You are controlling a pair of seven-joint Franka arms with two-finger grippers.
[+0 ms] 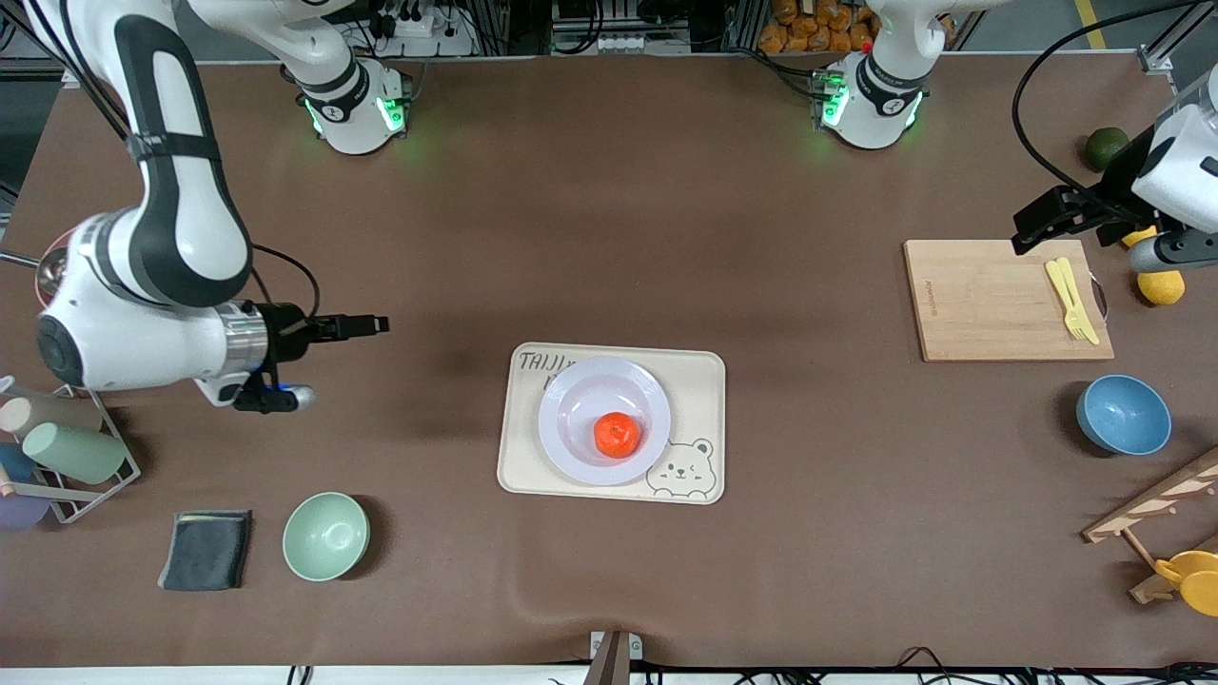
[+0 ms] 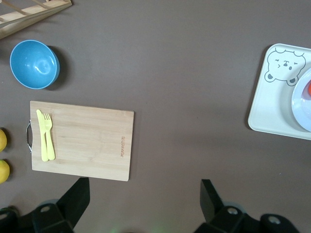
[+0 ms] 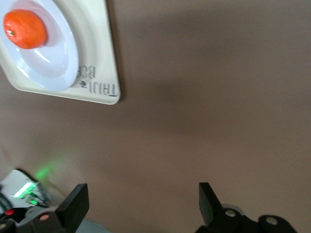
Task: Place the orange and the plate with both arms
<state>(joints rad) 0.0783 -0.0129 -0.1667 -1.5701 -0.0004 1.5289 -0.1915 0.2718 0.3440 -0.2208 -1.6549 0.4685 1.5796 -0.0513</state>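
Orange (image 1: 617, 434) sits on the plate (image 1: 571, 419) on the bear tray (image 1: 704, 381) at mid-table, between the empty, wide-open right gripper (image 1: 376, 325) over bare table, nearer it, and left gripper (image 1: 1023, 233) over the cutting board (image 1: 990, 314)

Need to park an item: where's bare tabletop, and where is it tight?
Free: the wide stretch between the bear tray and the cutting board, and from the tray up to the arm bases. Crowded: the cup rack, cloth and green bowl together; also around the blue bowl and lemons.
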